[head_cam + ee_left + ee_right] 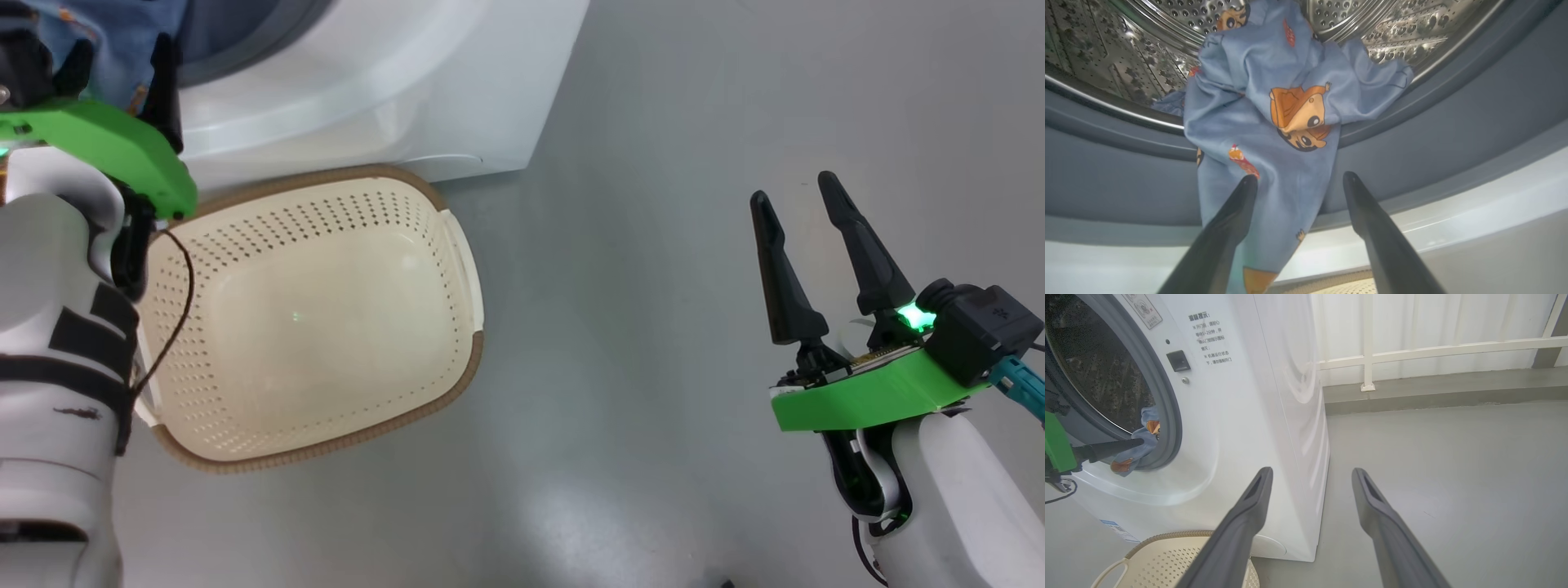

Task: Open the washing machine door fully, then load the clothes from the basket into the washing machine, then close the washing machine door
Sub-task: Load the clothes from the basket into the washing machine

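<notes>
The clothes (1237,134), light blue with orange cartoon prints, drape over the grey-blue seal (1453,122) at the mouth of the washing machine (367,90), partly inside the steel drum (1404,24) and partly hanging down outside. My left gripper (1299,177) is open at the opening, its fingers on either side of the hanging cloth. The same clothes (1145,437) show in the right wrist view at the opening's lower edge. The basket (326,173) stands empty on the floor in front of the machine. My right gripper (792,186) hovers open to the right, holding nothing. The washing machine door is out of view.
Grey floor (653,327) stretches open to the right of the machine and basket. A white railing (1412,353) and a low kerb run along the back. A thin dark cable (184,302) from my left arm crosses the basket's left rim.
</notes>
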Robot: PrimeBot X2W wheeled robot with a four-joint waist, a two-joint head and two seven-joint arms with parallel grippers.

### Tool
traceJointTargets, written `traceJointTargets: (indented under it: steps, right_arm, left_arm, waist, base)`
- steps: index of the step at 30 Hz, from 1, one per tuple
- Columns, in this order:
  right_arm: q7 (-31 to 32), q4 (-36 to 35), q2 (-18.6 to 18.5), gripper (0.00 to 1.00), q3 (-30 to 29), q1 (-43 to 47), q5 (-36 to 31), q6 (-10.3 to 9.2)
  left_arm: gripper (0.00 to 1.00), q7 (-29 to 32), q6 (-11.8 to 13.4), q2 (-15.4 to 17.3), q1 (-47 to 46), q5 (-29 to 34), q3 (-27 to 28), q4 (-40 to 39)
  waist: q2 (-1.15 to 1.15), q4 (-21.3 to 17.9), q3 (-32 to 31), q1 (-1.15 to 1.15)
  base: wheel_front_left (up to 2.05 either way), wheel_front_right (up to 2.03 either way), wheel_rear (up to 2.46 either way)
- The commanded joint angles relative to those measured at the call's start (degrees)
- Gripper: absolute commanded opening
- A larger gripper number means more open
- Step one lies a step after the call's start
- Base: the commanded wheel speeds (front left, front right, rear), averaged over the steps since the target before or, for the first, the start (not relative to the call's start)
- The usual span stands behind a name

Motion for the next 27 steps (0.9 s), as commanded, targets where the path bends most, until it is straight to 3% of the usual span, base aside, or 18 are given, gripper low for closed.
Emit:
traceJointTargets:
  steps: [1, 4, 9, 10, 11, 12, 20, 27]
  right_arm:
    - [-0.46, -1.42, 0.2, 1.0, 0.49, 0.22, -0.62, 0.26]
    - [-0.46, -1.43, 0.27, 1.0, 0.38, 0.22, -0.74, 0.26]
    - [-0.46, -1.32, 0.32, 1.0, 0.43, 0.23, -0.84, 0.26]
    - [-0.46, -1.27, 0.31, 1.0, 0.45, 0.24, -0.86, 0.26]
    - [-0.46, -1.21, 0.31, 1.0, 0.48, 0.24, -0.87, 0.26]
    - [-0.46, -1.16, 0.29, 1.0, 0.52, 0.24, -0.89, 0.26]
    - [-0.46, -0.72, -0.09, 1.0, 0.64, 0.13, -0.73, 0.26]
    - [-0.46, -0.82, -0.02, 1.0, 0.98, -0.06, -0.6, 0.26]
  left_arm:
    - [1.0, 1.27, 0.7, 2.62, -1.72, 0.18, 0.5, 0.32]
    - [1.0, 2.31, 2.33, 2.98, -3.0, 0.22, 0.42, 1.57]
    - [0.98, 3.07, 2.91, 2.99, -3.76, 0.07, 0.18, 2.51]
    - [0.5, 3.2, 2.91, 2.99, -3.84, 0.05, 0.09, 2.68]
    - [0.29, 3.43, 2.79, 2.96, -3.89, -0.02, 0.01, 2.86]
    - [0.0, 3.78, 2.61, 2.98, -3.91, 0.0, -0.16, 3.03]
    - [0.0, 2.96, 1.87, 3.16, -4.71, -0.17, -0.91, 3.55]
    - [0.0, -3.37, 0.49, 3.35, -6.43, 0.74, -2.35, 1.48]
  waist:
    - [0.0, -0.44, 0.55, -0.01]
    - [0.0, -0.5, 0.78, -0.01]
    - [0.0, -0.43, 0.82, -0.01]
    - [0.0, -0.4, 0.78, -0.01]
    - [0.0, -0.37, 0.74, -0.01]
    - [0.0, -0.34, 0.69, -0.01]
    - [0.0, -0.06, 0.48, -0.01]
    - [0.0, -0.34, 0.89, -0.01]
  base:
    - [0.0, 0.0, 0.0]
    - [0.0, 0.0, 0.0]
    - [0.0, 0.0, 0.0]
    - [0.0, 0.0, 0.0]
    - [0.0, 0.0, 0.0]
    - [0.0, 0.0, 0.0]
    - [0.0, 0.0, 0.0]
    - [0.0, 0.0, 0.0]
